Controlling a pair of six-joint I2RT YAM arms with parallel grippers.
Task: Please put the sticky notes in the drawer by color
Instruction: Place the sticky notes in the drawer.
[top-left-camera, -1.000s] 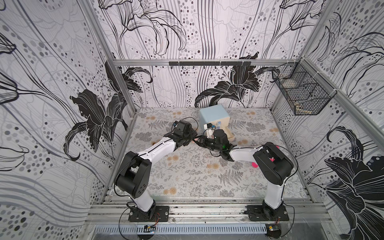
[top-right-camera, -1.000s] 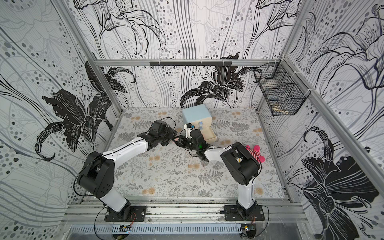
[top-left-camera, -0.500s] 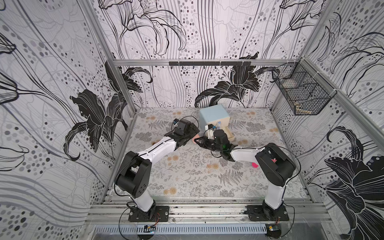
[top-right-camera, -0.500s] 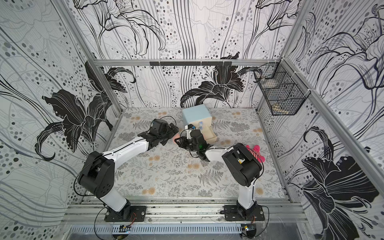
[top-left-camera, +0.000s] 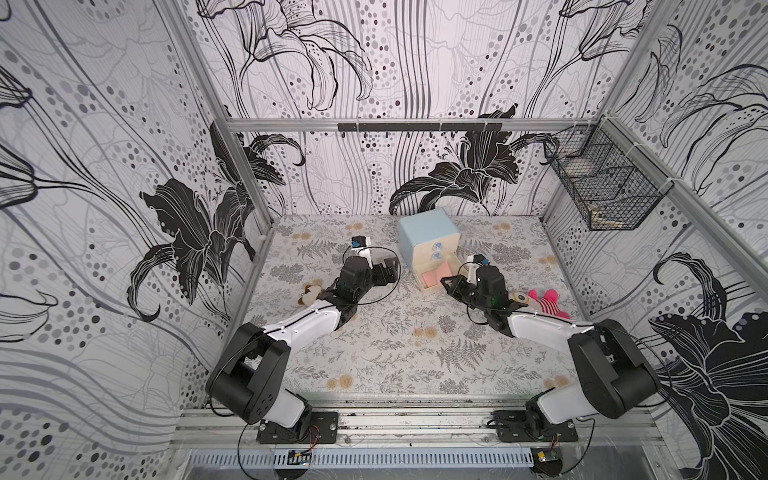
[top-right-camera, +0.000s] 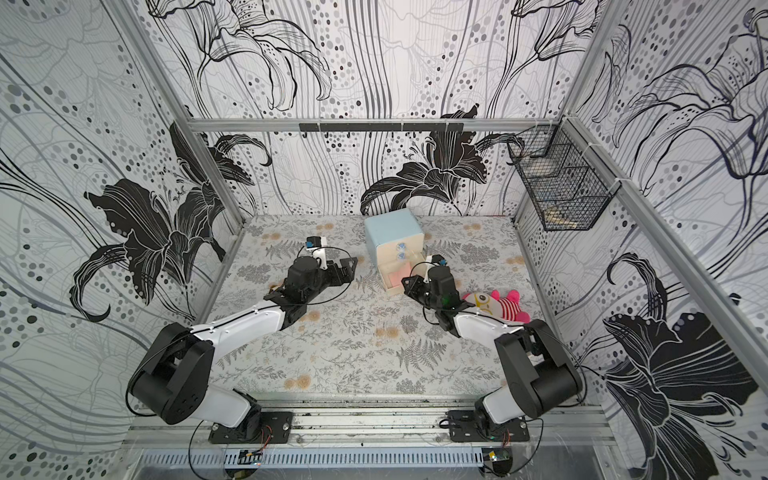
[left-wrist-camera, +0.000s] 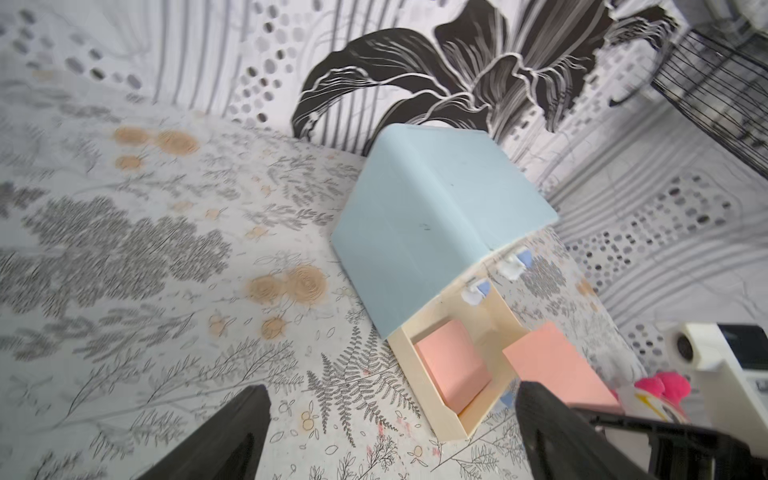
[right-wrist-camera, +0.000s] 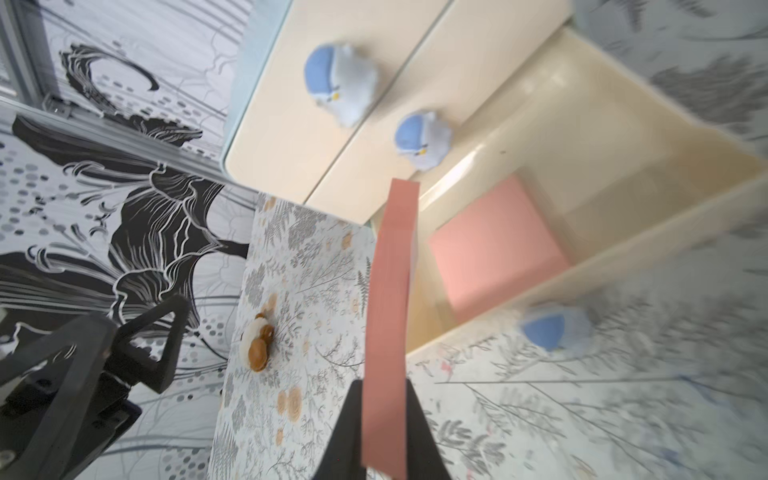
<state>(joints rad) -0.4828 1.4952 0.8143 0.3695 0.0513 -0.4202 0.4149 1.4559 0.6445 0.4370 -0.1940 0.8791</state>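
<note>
Fern-and-blossom print across the tabletop, black lilies on the walls behind; at far left a small brown-and-cream toy, largely hidden by the left arm in the top right view, too small to identify; next, left gripper over the mat just left of the chest, fingers spread wide with nothing between them, lower parts cut off by the frame edge in the left wrist view; right of it the drawer chest, light blue shell, near the back wall, set at a slight angle; upper two cream fronts shut, upper knobs blurred; bottom drawer pulled out toward the arms; inside it one pink sticky pad, flat on the tray floor, partly screened by the right gripper in both top views; bottom knob smeared by blur; right gripper at the open drawer's front, fingers clamped on a second pink pad, seen edge-on in the right wrist view; over the tray or just beside its wall, hard to tell; further right, pink striped plush on the mat, lower part hidden behind the right forearm; on the right wall a black wire basket, pale contents indistinct through the mesh.
</note>
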